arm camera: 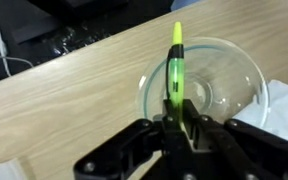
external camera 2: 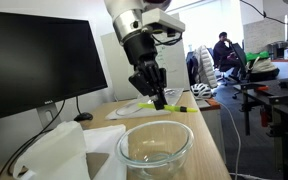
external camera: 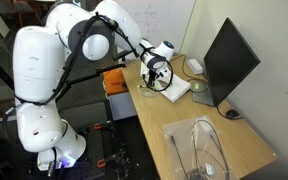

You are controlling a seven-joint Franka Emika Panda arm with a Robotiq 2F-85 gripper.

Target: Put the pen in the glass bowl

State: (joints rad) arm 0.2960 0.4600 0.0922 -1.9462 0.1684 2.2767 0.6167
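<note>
Honestly, with my gripper (arm camera: 176, 128) pinching the pen (arm camera: 174, 70), lined up on the glass bowl (arm camera: 246, 70) in the wrist view, a high release could bounce it off the rim onto the desk (arm camera: 74, 95).

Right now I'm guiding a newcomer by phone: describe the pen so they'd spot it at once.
On the wooden desk with the black monitor, find the robot's claw. The pen sticks out of it, toward the clear glass bowl. It is the only slim, bright yellow-green stick there.
</note>
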